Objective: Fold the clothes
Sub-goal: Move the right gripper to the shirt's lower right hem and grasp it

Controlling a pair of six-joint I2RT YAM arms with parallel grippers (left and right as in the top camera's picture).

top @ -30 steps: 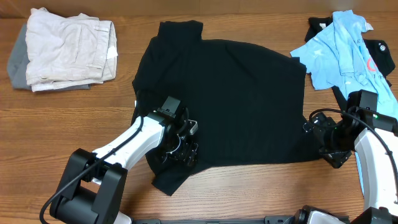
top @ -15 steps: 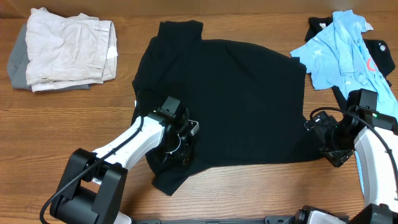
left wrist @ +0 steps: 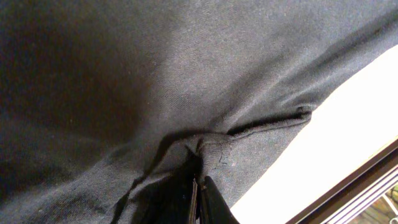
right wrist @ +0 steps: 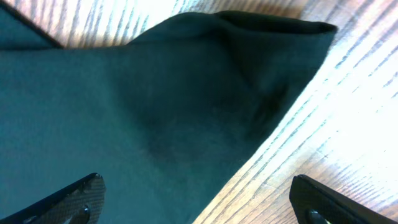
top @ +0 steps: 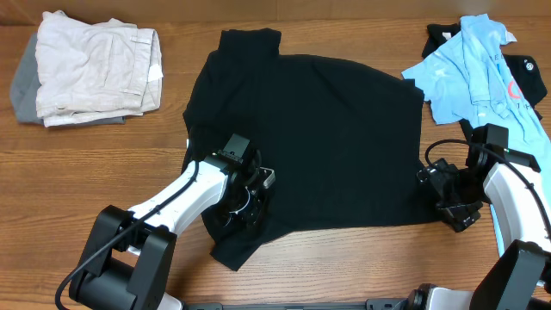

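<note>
Folding has barely begun, by the look of it: the black shirt lies spread almost flat on the table, with no fold laid over yet. It reaches from the left claw across to the right claw. The left claw sits on the shirt's near left part with its jaws pressed together on a small pinch of the cloth, which puckers into a ridge right at the fingertips in the left wrist view. The right claw stands with its jaws wide apart, holding nothing, poised over the shirt's near right corner so that one finger is on either side of the cloth's edge. Beyond the right claw and a little outward, a light blue polo lies crumpled on another dark garment, both of them unfolded. Well beyond the left claw and outward, beige garments sit in what appears to be a folded stack. So I judge one pile done, the shirt at its first grasp, and the polo heap left to do. No bin, basket or other container shows anywhere; everything rests directly on the table.
</note>
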